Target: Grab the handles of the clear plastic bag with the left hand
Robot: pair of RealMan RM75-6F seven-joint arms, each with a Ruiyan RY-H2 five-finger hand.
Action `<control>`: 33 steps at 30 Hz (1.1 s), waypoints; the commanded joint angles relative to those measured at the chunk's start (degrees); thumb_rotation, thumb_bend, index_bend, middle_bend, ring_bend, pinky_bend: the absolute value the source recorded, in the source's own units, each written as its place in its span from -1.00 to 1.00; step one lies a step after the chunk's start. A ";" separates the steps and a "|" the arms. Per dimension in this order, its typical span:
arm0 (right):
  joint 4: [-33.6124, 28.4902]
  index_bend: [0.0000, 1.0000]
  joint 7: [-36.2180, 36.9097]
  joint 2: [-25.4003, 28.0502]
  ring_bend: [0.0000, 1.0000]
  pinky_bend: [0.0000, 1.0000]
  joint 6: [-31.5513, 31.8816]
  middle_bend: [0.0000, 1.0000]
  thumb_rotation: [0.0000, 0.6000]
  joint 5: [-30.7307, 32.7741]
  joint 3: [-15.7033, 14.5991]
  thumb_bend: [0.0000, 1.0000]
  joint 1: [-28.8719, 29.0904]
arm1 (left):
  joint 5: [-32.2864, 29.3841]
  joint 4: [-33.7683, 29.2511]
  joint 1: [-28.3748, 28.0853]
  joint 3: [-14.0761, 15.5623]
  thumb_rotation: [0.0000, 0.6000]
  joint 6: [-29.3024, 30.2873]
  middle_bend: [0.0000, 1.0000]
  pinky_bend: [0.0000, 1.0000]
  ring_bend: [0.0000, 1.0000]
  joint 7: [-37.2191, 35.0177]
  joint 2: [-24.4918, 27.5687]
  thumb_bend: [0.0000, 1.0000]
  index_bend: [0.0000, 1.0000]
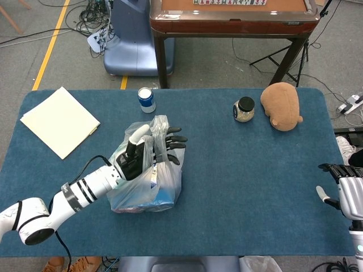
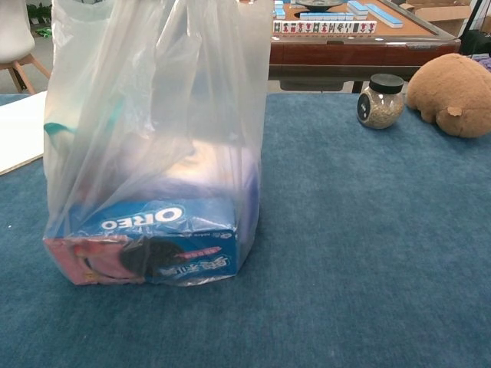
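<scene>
The clear plastic bag (image 1: 148,187) stands on the blue table (image 1: 244,170), left of the middle, with a blue Oreo box (image 2: 149,241) inside it. My left hand (image 1: 146,150) is up at the bag's top, reaching in among the handles (image 1: 159,126). Its dark fingers (image 1: 174,139) stick out straight to the right past the plastic and its thumb points up. They are spread, not curled around the handles. The chest view shows the bag (image 2: 153,138) drawn tall, with the hand out of frame above. My right hand (image 1: 343,194) hangs empty at the table's right edge, fingers apart.
A blue can (image 1: 146,100) stands just behind the bag. A glass jar (image 1: 244,109) and a brown plush toy (image 1: 281,106) sit at the back right. A cream folder (image 1: 59,120) lies at the back left. A mahjong table (image 1: 232,17) stands beyond.
</scene>
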 commanded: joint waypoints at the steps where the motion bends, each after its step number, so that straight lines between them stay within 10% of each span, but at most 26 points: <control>1: 0.06 -0.32 0.10 -0.06 -0.40 -0.42 -0.11 -0.25 1.00 -0.04 0.00 -0.47 0.07 | 2.39 -0.68 0.14 -0.44 0.91 -2.15 -0.47 0.23 -0.44 -2.81 1.95 -0.57 -0.75; 12: 0.29 -0.31 0.46 -0.31 -0.40 -0.43 -0.12 -0.24 1.00 -0.33 0.04 -0.47 0.21 | 4.97 -1.78 -0.74 -0.87 1.00 -6.39 -0.16 0.98 0.22 -9.93 6.69 -0.08 -0.65; 33: -0.25 -0.32 -0.01 -0.22 -0.40 -0.43 -0.01 -0.25 1.00 -0.48 0.19 -0.47 0.34 | 12.28 -1.79 -1.33 -1.23 1.00 -2.79 0.15 1.00 0.56 -18.21 11.01 0.31 -0.40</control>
